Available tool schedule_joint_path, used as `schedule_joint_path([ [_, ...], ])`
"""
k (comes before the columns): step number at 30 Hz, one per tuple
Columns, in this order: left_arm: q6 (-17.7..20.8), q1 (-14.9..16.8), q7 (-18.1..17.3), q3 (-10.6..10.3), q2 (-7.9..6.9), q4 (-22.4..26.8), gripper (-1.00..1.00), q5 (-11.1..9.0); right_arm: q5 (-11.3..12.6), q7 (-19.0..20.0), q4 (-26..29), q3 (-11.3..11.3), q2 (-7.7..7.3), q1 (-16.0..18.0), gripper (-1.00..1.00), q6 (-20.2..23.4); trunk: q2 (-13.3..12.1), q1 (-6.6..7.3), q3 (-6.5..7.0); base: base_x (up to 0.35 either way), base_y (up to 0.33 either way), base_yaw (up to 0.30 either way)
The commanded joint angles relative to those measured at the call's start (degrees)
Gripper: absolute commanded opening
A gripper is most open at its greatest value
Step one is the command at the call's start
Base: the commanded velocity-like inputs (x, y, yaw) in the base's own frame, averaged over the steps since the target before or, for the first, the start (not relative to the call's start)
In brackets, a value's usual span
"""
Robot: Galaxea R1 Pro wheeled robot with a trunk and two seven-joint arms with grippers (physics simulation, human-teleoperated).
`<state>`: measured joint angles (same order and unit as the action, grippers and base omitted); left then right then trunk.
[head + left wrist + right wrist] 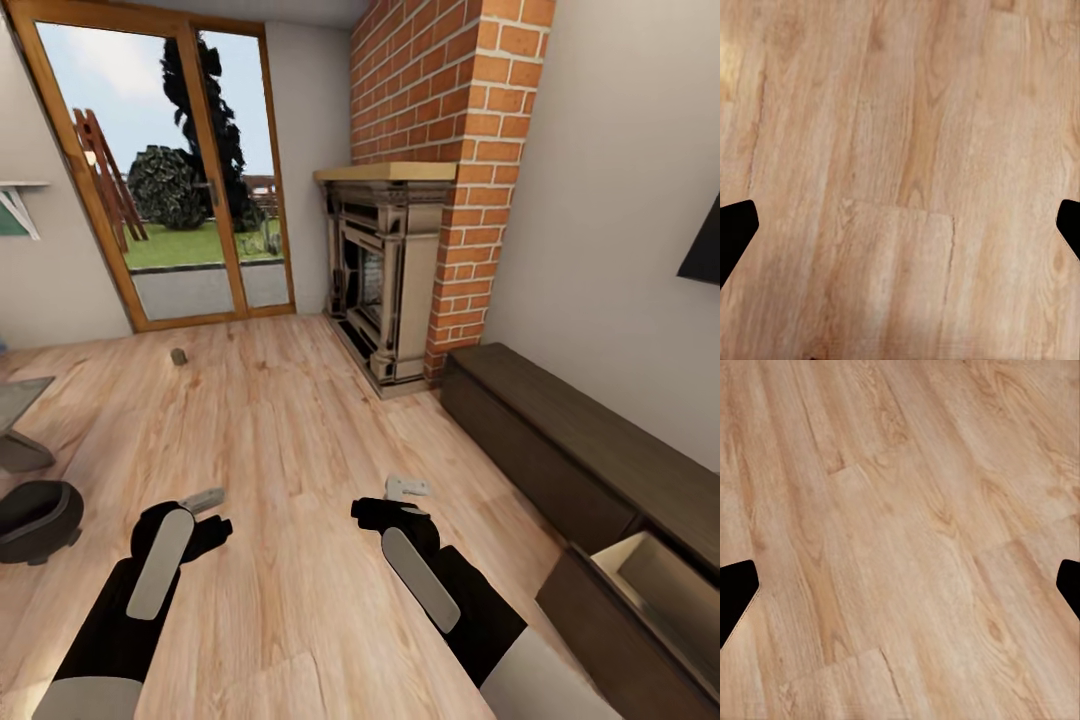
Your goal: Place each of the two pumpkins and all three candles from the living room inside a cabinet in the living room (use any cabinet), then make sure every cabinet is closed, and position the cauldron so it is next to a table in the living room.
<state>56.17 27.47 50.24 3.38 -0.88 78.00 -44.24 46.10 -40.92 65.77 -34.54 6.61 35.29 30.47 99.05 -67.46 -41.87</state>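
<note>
Left gripper (205, 499) and right gripper (405, 488) both spread wide, empty, above plank floor (300, 420), brown candle (179, 356) far off near glass door (150, 170), cabinet (560, 440) along right wall, one drawer (660, 580) open, dark cauldron (35, 520) at left.

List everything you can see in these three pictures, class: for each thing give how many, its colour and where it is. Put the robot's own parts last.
Small stubby brown candle: one, brown, on the floor near the glass door.
Long low dark brown wood cabinet: one, along the right wall; the drawer nearest the robot stands open, light tan inside.
Dark round cauldron: one, blackish, on the floor at far left.
Red brick fireplace: one, tan surround, back wall.
Wood-framed glass door: one, orange-brown frame, garden behind.
Black wall-mounted TV: one, right wall, cut by the edge.
Light wood plank floor: everywhere below.
Left gripper: black, fingers apart, empty.
Right gripper: black, fingers apart, empty.
</note>
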Motion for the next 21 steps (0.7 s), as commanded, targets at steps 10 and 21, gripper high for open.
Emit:
schedule_joint_path([
  [10, 0.1, 0.0, 0.6, 0.0, -0.08, -0.3, 1.0, -0.6, 0.4, -0.5, 0.1, -0.1, -0.01, 0.0, 1.0, 0.1, 0.0, -0.03, 0.57, 0.332, 0.0, 0.211],
  [21, 0.0, 0.2, 0.6, 0.0, -0.08, -3.6, 1.0, -0.6, 0.4, -0.5, 0.0, -0.1, 0.0, 0.1, 1.0, 0.1, 0.0, -0.03, 1.26, 0.332, 0.0, 0.211],
])
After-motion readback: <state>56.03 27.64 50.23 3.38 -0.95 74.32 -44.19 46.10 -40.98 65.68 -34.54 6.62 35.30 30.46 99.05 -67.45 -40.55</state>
